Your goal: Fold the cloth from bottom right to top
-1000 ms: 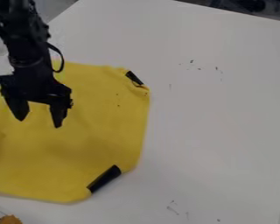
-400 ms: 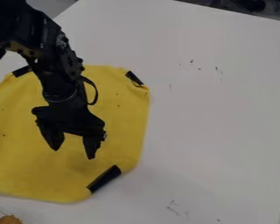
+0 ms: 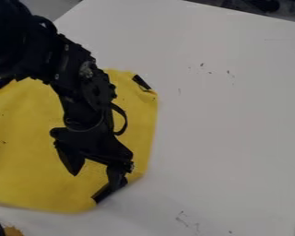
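Nothing is held by the open hand. The yellow cloth is spread at the frame's left. Its black corner patch is partly hidden by one finger, just below the hand.

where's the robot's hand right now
In the camera view, the hand is lower left of centre, over the lower right part of the yellow cloth, one finger partly hiding the black patch at the cloth's bottom right corner.
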`<state>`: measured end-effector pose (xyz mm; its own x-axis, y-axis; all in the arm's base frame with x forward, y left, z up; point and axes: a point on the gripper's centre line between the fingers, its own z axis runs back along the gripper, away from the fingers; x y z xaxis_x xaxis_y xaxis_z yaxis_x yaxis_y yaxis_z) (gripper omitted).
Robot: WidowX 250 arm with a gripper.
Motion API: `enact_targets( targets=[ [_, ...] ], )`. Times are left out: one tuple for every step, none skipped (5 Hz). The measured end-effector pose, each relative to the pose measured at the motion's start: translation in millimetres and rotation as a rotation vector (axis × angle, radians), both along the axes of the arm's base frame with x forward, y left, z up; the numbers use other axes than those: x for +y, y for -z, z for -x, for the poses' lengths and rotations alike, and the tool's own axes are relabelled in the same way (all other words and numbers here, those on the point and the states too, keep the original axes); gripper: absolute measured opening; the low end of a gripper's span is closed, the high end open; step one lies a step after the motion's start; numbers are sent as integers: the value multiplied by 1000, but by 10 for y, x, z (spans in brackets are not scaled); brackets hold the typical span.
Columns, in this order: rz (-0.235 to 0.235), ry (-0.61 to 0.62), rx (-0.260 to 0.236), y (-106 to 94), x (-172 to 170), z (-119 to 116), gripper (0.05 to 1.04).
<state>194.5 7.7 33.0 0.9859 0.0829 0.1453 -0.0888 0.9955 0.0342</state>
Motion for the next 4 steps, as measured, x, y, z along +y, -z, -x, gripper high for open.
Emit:
enact_targets(
  targets=[
    [-2, 38, 8, -1, -198, 25, 999],
    [10, 48, 34, 87, -259, 31, 999],
    [30, 42, 65, 176, -238, -10, 965],
    [71, 27, 91, 266, -208, -1, 726]
  ],
)
